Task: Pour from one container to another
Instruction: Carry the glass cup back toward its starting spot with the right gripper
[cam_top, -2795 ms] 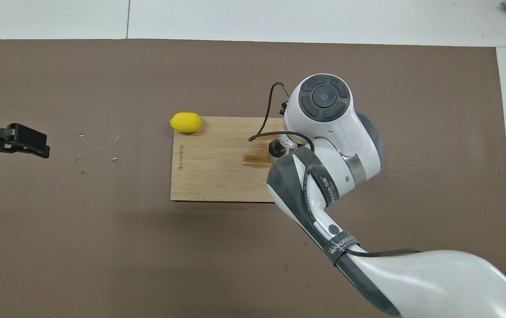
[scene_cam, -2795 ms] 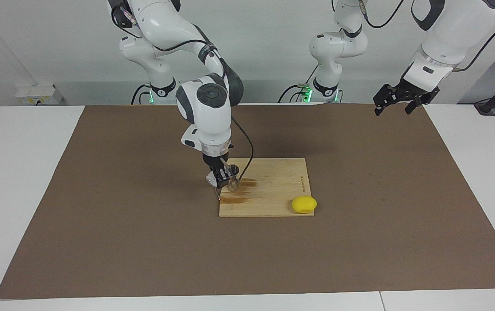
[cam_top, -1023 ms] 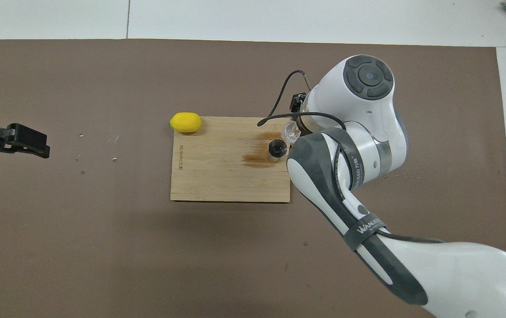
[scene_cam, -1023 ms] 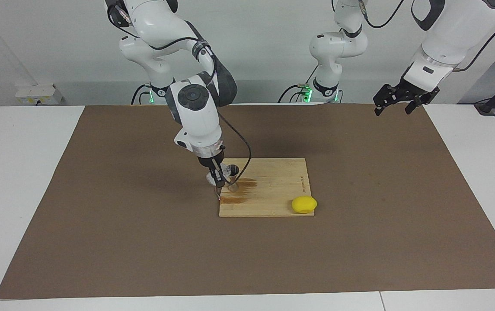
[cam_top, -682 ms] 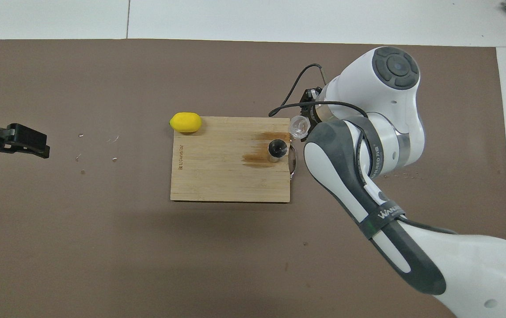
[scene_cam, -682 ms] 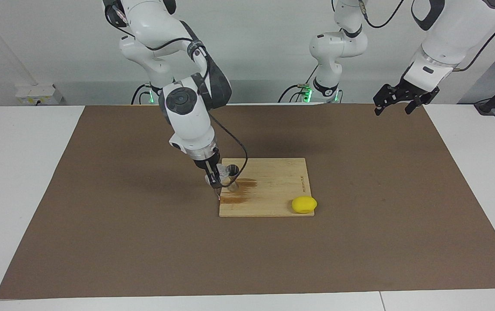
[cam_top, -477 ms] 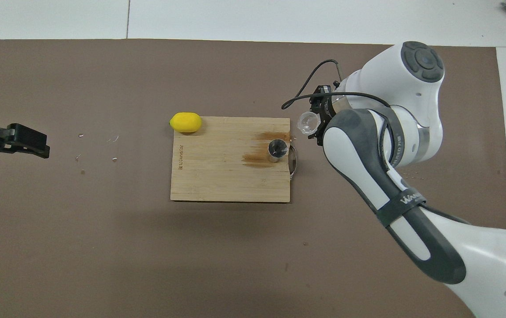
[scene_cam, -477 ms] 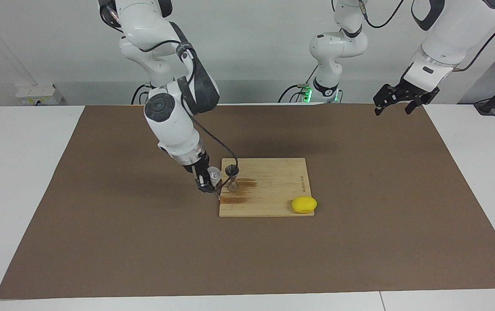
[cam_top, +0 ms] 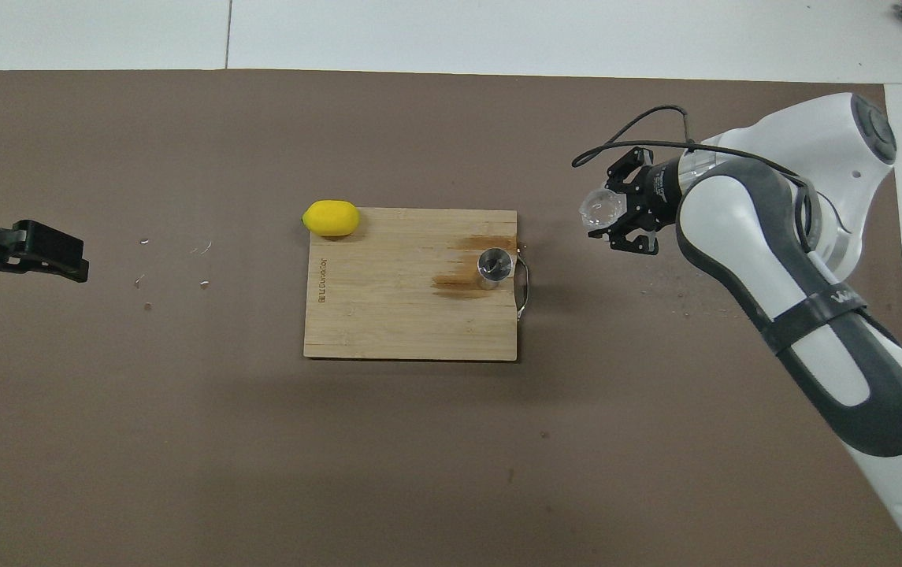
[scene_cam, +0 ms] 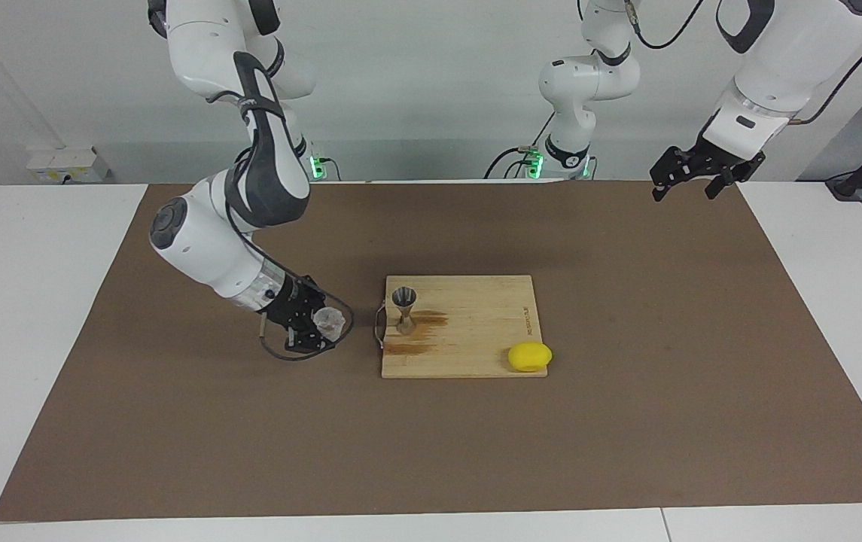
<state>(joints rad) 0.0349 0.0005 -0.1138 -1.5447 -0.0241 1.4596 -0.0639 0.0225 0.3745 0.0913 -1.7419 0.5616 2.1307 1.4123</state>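
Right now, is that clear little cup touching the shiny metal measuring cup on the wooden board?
Apart. In the facing view, the right hand holds the clear cup over the brown mat, with bare mat showing between it and the metal jigger standing on the board.

The left arm's end effector (cam_top: pixel 41 256) is cut off at the overhead view's edge, its arm out of frame. Whether the clear cup (scene_cam: pixel 329 322) or the jigger (scene_cam: pixel 403 309) on the cutting board (scene_cam: pixel 476 331) holds liquid is too small to tell.
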